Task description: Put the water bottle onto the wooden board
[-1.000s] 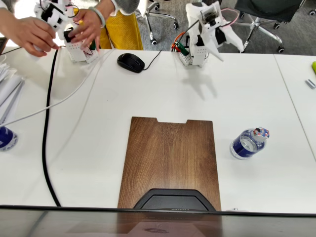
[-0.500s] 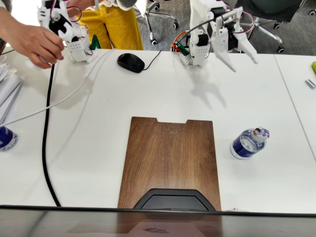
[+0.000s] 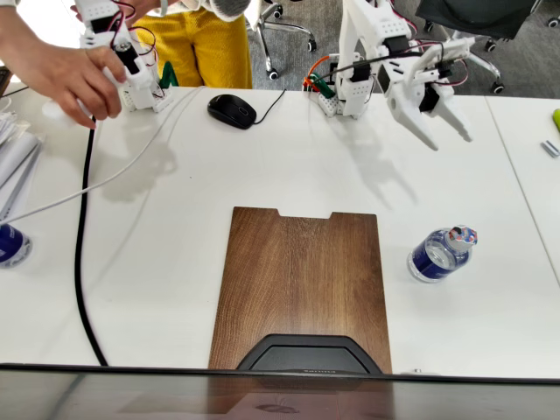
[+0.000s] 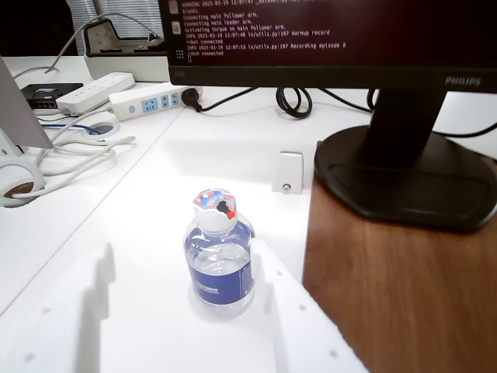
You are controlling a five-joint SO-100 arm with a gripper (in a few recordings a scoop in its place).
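Observation:
The water bottle stands upright on the white table, right of the wooden board and apart from it. It is clear, with a dark blue label and a speckled white cap. My white gripper hangs open in the air beyond the bottle, fingers pointing nearly level toward it, holding nothing. In the wrist view the bottle is centred a little way ahead, and my white fingers spread wide on either side of it at the bottom edge. The board lies to the right there.
A black monitor base rests on the board's near end, seen as a stand in the wrist view. A mouse and a black cable lie left of centre. A dark blue round object sits at the left edge.
My arm has unfolded from its base, and the gripper has swung out to the right and toward the bottle. The bottle and board have not moved.

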